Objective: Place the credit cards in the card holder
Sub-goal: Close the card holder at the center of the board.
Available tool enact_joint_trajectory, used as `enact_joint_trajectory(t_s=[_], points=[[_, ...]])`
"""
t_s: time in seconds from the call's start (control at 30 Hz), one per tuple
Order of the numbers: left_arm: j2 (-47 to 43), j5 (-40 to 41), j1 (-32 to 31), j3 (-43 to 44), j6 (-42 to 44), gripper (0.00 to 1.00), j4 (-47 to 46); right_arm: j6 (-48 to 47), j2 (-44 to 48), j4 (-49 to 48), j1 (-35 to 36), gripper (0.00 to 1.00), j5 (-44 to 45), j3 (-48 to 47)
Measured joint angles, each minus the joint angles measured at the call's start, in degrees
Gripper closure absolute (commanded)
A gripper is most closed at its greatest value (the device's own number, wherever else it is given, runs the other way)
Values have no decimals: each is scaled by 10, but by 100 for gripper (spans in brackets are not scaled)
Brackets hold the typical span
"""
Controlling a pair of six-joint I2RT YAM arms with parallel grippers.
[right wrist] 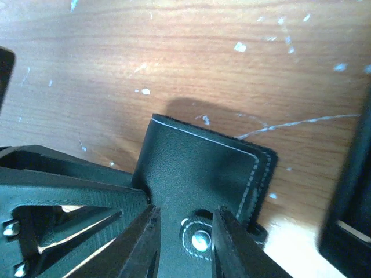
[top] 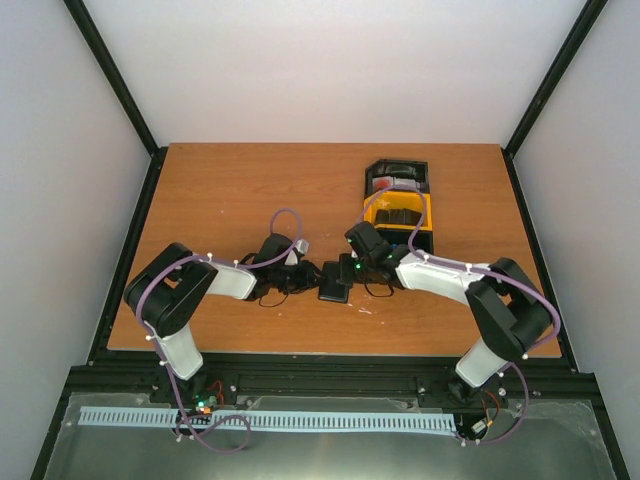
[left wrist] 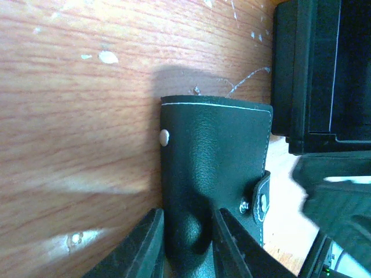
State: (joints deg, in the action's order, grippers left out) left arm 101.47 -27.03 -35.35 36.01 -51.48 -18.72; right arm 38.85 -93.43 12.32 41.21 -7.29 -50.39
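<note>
Gripping the holder [top: 334, 283] from one end, mid-table [top: 230, 200] and toward the near edge. Folded shut, white-stitched edges straight, tab [right wrist: 200, 237] unsnapped at one side. Cannot tell whether resting on the wood or raised just off it.

At one end, left gripper [left wrist: 185, 255] clenched on the leather, fingers [left wrist: 145, 249] pressing a dent between them. At the other, right gripper [right wrist: 184, 246] opening above the leather, fingers [right wrist: 231, 243] close on either side of the tab.

Crowded along the holder's length, each gripper body just beside the other's view of it. Bare wood off the free long edges, and wide room to the left and far left.

Farther back and right, well apart: black and yellow trays [top: 427, 212], with red-and-white cards [top: 386, 184] in the black one, too small to count.
</note>
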Motion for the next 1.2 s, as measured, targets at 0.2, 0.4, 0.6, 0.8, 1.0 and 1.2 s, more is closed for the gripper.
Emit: enact_joint_trajectory(t_s=[0.2,0.4,0.6,0.8,1.0,1.2], points=[[1,0,0,0,0,75,0,12,39,43,0,74,38,2],[9,0,-3,8,0,75,-2,33,30,61,2,73,34,20],[10,0,-4,9,0,75,-4,49,14,45,2,78,21,20],[10,0,-4,9,0,75,-4,54,6,31,2,81,19,22],[11,0,-4,9,0,75,-4,45,9,5,2,80,9,34],[11,0,-4,9,1,75,-4,16,19,45,5,71,27,20]])
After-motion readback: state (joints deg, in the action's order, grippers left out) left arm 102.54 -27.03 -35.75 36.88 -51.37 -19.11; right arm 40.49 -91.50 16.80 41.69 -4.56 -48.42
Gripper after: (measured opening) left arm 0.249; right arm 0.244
